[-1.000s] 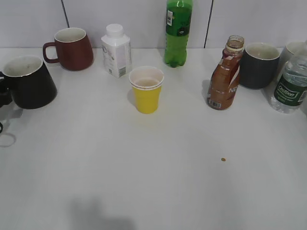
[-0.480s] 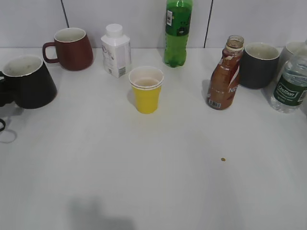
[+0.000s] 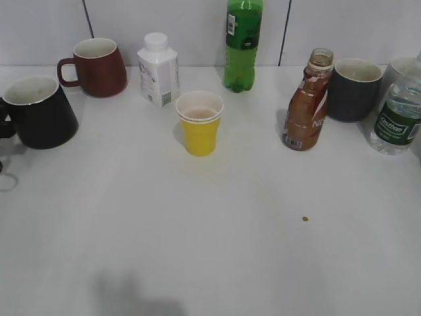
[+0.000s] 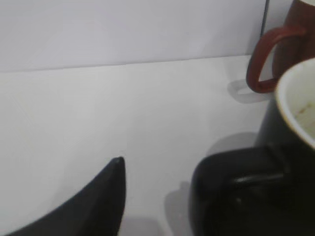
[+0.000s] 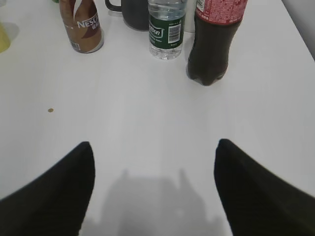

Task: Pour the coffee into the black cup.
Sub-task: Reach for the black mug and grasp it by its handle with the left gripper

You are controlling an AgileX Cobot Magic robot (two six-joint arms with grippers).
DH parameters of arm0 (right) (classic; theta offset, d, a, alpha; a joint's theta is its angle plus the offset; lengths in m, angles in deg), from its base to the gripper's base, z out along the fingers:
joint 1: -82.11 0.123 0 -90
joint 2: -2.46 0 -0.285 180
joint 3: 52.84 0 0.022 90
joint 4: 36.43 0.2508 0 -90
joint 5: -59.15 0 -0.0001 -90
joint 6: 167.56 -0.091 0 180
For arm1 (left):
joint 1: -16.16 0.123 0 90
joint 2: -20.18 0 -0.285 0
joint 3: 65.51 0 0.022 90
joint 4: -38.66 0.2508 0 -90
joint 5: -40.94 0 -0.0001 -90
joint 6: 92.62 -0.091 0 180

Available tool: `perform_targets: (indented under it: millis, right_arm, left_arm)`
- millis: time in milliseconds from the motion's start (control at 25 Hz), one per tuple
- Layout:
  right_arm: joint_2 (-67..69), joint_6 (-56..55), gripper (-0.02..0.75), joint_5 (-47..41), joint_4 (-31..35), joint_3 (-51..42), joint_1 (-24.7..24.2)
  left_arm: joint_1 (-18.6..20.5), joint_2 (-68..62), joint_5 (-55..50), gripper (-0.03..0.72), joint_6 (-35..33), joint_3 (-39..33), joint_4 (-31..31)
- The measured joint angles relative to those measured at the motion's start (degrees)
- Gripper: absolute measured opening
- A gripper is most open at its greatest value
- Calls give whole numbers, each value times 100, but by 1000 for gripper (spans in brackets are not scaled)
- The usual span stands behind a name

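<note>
While the coffee bottle (image 3: pixel 309 105) stands upright and uncapped at the right rear of the table (image 3: pixel 217 230), just left of the dark grey mug (image 3: pixel 353 89), the black cup (image 3: pixel 39 112) sits at the far left edge. The left gripper (image 4: pixel 197 189) straddles the cup's handle, one finger against it; whether it grips cannot be told. The right gripper (image 5: pixel 152 187) hovers with jaws wide apart, holding nothing.

The black cup (image 3: pixel 39 112) stands far left on the table (image 3: pixel 210 250), the coffee (image 3: pixel 308 105) well right.
</note>
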Motion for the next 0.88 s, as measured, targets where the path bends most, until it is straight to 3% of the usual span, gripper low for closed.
perform_targets:
  millis: [240, 520, 880]
  right_arm:
    - [0, 0, 588, 0, 0, 0, 0]
    - [0, 0, 588, 0, 0, 0, 0]
    - [0, 0, 588, 0, 0, 0, 0]
  left_arm:
    - [48, -345, 40, 249, 0, 427, 995]
    - [56, -709, 398, 92, 43, 718, 1425]
    - [69, -621, 638, 71, 110, 678, 1640]
